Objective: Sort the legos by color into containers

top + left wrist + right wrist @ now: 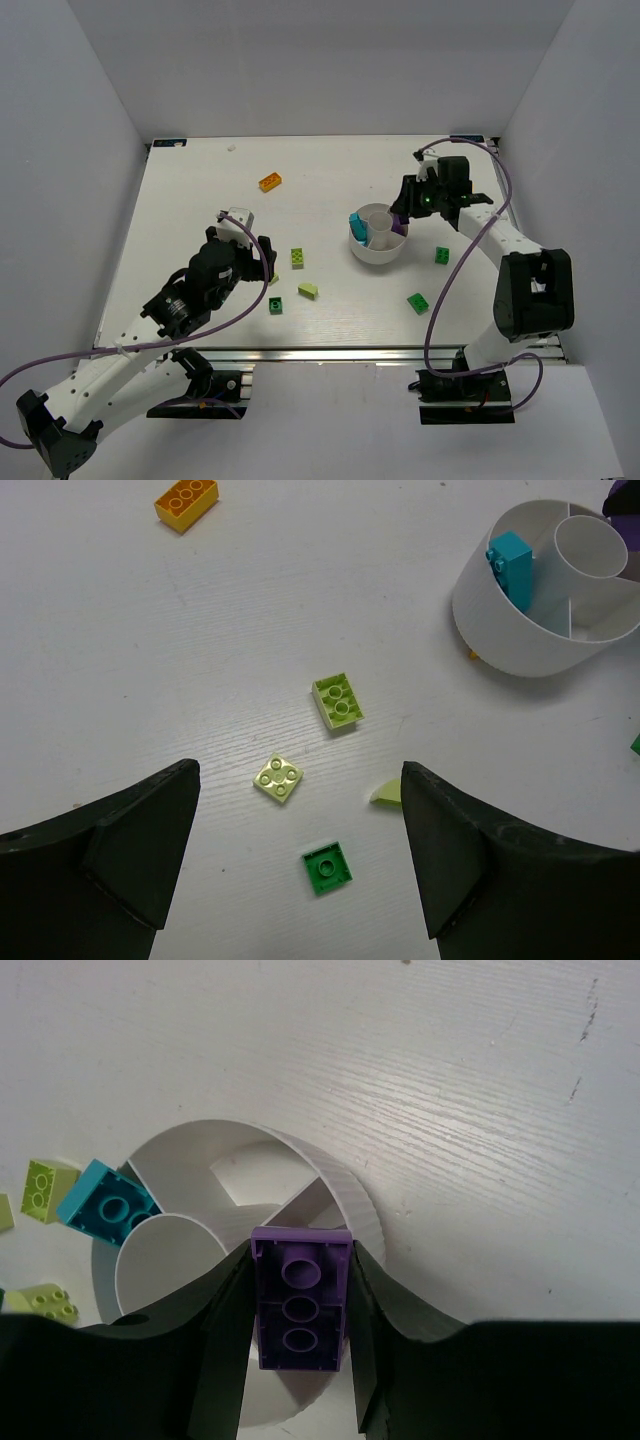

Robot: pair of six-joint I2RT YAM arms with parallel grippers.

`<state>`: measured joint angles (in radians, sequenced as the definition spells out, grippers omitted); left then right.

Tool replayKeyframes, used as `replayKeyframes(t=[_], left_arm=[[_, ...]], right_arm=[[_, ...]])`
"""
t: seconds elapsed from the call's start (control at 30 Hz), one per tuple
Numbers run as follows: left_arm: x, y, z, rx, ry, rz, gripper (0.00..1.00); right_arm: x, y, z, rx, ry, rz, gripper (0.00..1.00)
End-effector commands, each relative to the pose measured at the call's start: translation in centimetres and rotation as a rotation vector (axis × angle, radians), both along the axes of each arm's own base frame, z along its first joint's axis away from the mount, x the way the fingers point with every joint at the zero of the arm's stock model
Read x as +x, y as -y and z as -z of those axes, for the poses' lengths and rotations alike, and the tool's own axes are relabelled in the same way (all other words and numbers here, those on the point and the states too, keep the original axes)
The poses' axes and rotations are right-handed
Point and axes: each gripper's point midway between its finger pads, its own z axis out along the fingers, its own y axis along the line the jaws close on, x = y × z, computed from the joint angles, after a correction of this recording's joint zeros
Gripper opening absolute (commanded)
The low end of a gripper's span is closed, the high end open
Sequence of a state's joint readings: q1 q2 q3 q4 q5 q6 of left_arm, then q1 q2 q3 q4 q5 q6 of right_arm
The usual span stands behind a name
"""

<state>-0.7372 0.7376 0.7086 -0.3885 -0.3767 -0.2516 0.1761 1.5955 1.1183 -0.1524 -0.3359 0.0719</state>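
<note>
The right pincer (300, 1260) is clamped on a purple brick (300, 1305), one finger on each long side. The brick's long axis runs in line with the fingers, and a face with three rings in a row is turned toward the wrist camera. Its far end points over the rim of the white dish (335, 1185), next to the central cup (170, 1260); whether it touches the dish cannot be determined. The right arm is folded at the elbow, and its forearm reaches toward the dish from the dish's right side. A cyan brick (105, 1205) stands tilted in a compartment on the opposite side of the cup. The left pincer (300, 820) hangs above the table (120, 660) with its fingers wide apart and nothing between them; the left arm extends forward from its base. Under it lie a square lime brick (280, 778), a longer lime-green brick (338, 700) pointing roughly away from the pincer, and a dark green brick (327, 868). An orange brick (186, 500) lies well apart, beyond them.
</note>
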Motion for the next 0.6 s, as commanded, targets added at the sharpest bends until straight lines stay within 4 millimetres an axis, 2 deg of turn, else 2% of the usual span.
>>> replayKeyframes(t=[0.0, 0.13, 0.17, 0.33, 0.37, 0.4, 0.57], left_arm=[[-0.2, 0.2, -0.3, -0.009, 0.009, 0.016, 0.91], [-0.2, 0.3, -0.1, -0.008, 0.004, 0.02, 0.91], [-0.2, 0.4, -0.1, -0.007, 0.005, 0.022, 0.91], [-0.3, 0.6, -0.2, -0.012, 0.006, 0.037, 0.91], [-0.3, 0.7, -0.2, -0.012, 0.004, 0.042, 0.91], [-0.3, 0.9, -0.1, -0.013, 0.003, 0.051, 0.92], [-0.6, 1.7, 0.2, -0.012, -0.011, 0.099, 0.92]], right_arm=[[1.3, -0.7, -1.5, 0.036, 0.048, -0.023, 0.0], [1.3, -1.0, -1.4, 0.045, 0.037, -0.032, 0.02], [1.3, -1.0, -1.1, 0.048, 0.029, -0.032, 0.06], [1.3, -1.1, -0.6, 0.056, 0.001, -0.037, 0.41], [1.6, -0.3, -0.4, 0.056, -0.003, -0.02, 0.43], [1.2, -1.1, -0.4, 0.058, -0.01, -0.038, 0.47], [1.4, -0.8, -0.8, 0.056, 0.001, -0.03, 0.54]])
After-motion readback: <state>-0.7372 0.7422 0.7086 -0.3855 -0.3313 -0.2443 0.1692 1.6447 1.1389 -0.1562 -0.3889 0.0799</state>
